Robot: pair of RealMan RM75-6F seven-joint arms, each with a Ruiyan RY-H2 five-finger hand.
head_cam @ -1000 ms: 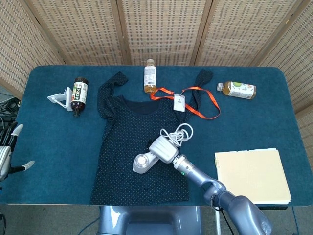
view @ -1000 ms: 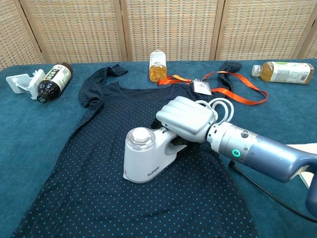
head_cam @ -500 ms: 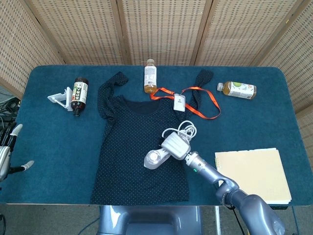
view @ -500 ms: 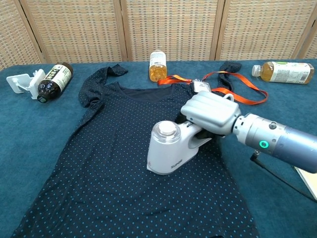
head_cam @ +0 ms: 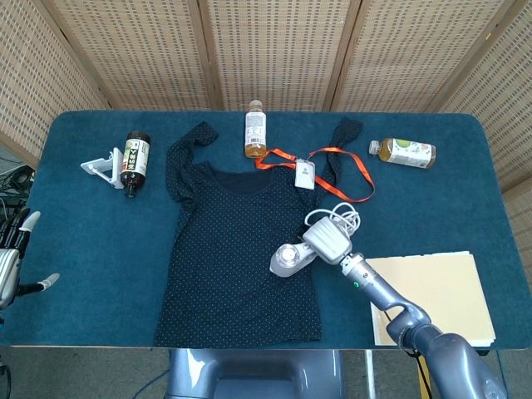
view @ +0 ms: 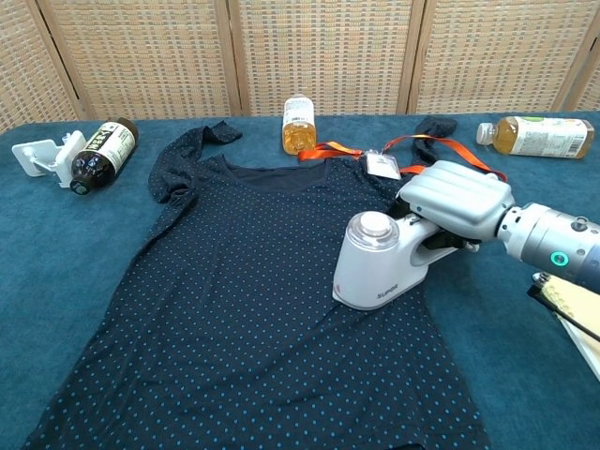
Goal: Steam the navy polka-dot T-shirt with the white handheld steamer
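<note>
The navy polka-dot T-shirt lies flat on the blue table, neck towards the far edge. My right hand grips the handle of the white handheld steamer, whose base rests on the shirt's right side near its edge. The steamer's white cord coils just behind the hand. My left hand hangs off the table's left edge, fingers apart, holding nothing; the chest view does not show it.
A dark bottle and a white clip stand lie at the far left. An amber bottle, an orange lanyard with badge and a green-label bottle lie along the back. A yellow folder sits at front right.
My right hand has slid the steamer across the shirt from its middle to its right side. The left hand has not moved.
</note>
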